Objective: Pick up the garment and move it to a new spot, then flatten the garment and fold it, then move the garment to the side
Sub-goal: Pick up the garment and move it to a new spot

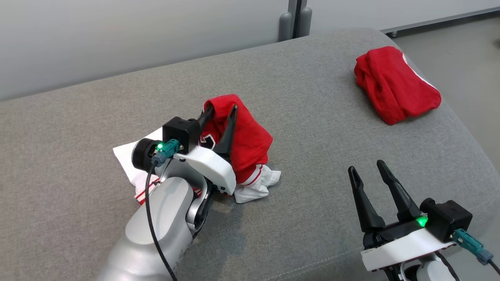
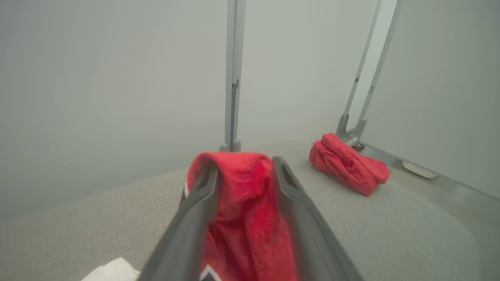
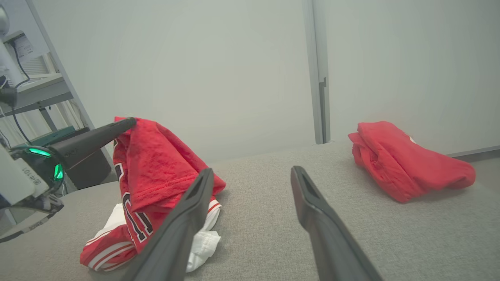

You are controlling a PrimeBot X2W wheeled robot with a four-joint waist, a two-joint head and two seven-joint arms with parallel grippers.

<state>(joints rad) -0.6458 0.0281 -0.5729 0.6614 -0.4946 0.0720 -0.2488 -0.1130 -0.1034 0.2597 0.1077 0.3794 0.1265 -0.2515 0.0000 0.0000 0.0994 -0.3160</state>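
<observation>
A broad grey upholstered surface [image 1: 312,117] fills the scene, with a pale wall behind its far edge. The garment [image 1: 250,140], a red jersey with white trim and black-and-white lettering, sits near the middle of the surface, a little toward its left side. Its lower part, with some white cloth, lies crumpled and spread on the surface, while its red upper part is pulled up into a peak. The left gripper [image 1: 221,111] reaches in from the near left edge, and its two dark fingers point up into that peak. Its jaws stand partway apart, with red cloth bunched between them and draped over the fingertips; in the left wrist view the fabric spans the whole gap between the fingers, and whether it is pinched or simply hanging there cannot be told. The right gripper [image 1: 367,166] hovers above the near right part of the surface, well apart from the garment, with its jaws spread wide and nothing between them. A second red garment [image 1: 394,84] lies rolled up by the far right corner of the surface.
</observation>
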